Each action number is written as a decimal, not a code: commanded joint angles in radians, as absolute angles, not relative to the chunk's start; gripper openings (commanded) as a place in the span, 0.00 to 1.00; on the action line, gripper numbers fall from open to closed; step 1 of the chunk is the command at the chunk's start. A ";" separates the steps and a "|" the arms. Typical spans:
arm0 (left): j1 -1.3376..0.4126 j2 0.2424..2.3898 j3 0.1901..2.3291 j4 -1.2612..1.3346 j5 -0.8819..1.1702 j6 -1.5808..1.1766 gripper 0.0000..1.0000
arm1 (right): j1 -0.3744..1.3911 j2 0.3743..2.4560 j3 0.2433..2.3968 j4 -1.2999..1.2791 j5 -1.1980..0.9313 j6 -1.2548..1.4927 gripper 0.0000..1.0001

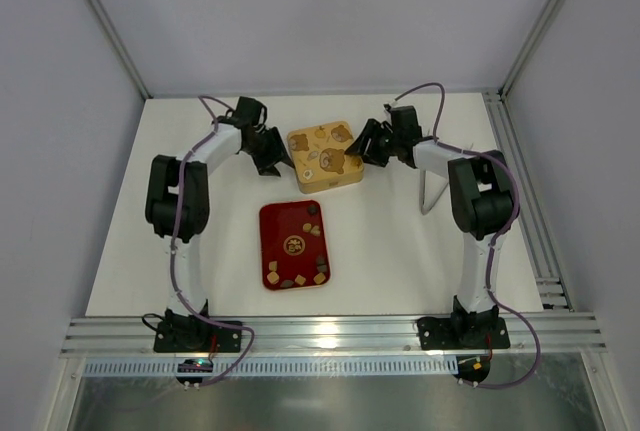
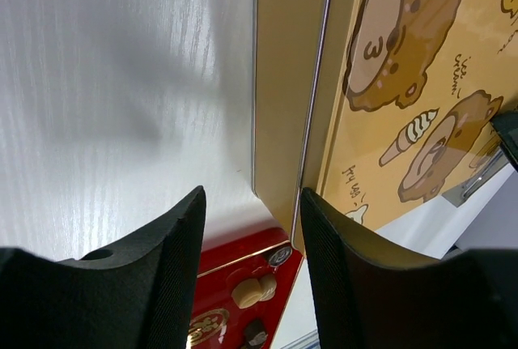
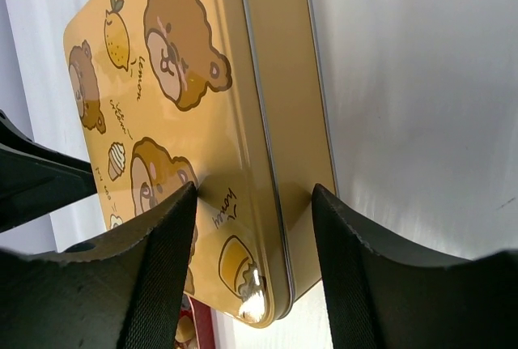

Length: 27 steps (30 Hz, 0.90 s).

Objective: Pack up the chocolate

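High rear view down on the table (image 1: 400,251); wrist views close on opposite edges of the shared tin (image 1: 322,156).

The chocolate (image 1: 300,278) is the flat red box, with small dark brown and tan pieces printed on its lid. Most are clustered along its near edge, a couple toward the far right corner. The left wrist view shows one paler roundish piece (image 2: 253,291) with a dark piece (image 2: 255,334) near it.
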<state>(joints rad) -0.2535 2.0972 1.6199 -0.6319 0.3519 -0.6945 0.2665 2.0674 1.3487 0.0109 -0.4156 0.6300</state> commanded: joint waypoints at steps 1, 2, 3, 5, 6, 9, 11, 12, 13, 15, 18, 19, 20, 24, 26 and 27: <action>-0.253 2.010 1.592 -0.548 0.379 -0.696 0.52 | 0.305 2.065 1.348 -0.123 -0.373 0.603 0.57; -0.252 1.997 1.583 -0.542 0.376 -0.699 0.54 | 0.307 2.065 1.348 -0.126 -0.371 0.601 0.57; -0.252 1.991 1.566 -0.529 0.374 -0.701 0.55 | 0.307 2.065 1.348 -0.127 -0.370 0.600 0.57; -0.245 1.970 1.551 -0.514 0.367 -0.712 0.57 | 0.308 2.062 1.348 -0.129 -0.368 0.598 0.57; -0.244 1.962 1.537 -0.503 0.362 -0.716 0.59 | 0.308 2.060 1.350 -0.130 -0.368 0.598 0.57; -0.242 1.954 1.526 -0.454 0.382 -0.732 0.62 | 0.308 2.059 1.358 -0.141 -0.367 0.592 0.57; -0.242 1.971 1.542 -0.430 0.394 -0.741 0.64 | 0.308 2.059 1.362 -0.152 -0.364 0.584 0.57; -0.242 1.997 1.552 -0.431 0.390 -0.741 0.64 | 0.308 2.059 1.362 -0.155 -0.362 0.586 0.57; -0.242 2.014 1.569 -0.433 0.387 -0.742 0.63 | 0.308 2.057 1.364 -0.156 -0.361 0.583 0.57; -0.242 2.057 1.580 -0.439 0.399 -0.749 0.62 | 0.308 2.057 1.368 -0.164 -0.360 0.581 0.57; -0.242 2.092 1.589 -0.439 0.397 -0.758 0.59 | 0.310 2.057 1.371 -0.175 -0.354 0.578 0.57; -0.242 2.109 1.591 -0.439 0.396 -0.758 0.58 | 0.310 2.059 1.374 -0.178 -0.353 0.577 0.56; -0.242 2.117 1.592 -0.439 0.394 -0.758 0.56 | 0.310 2.059 1.373 -0.184 -0.351 0.577 0.56; -0.242 2.146 1.598 -0.448 0.370 -0.761 0.52 | 0.313 2.057 1.373 -0.193 -0.344 0.571 0.56; -0.244 2.172 1.611 -0.475 0.339 -0.761 0.47 | 0.316 2.057 1.374 -0.201 -0.342 0.565 0.56; -0.242 2.184 1.621 -0.498 0.336 -0.765 0.46 | 0.318 2.057 1.376 -0.204 -0.334 0.563 0.56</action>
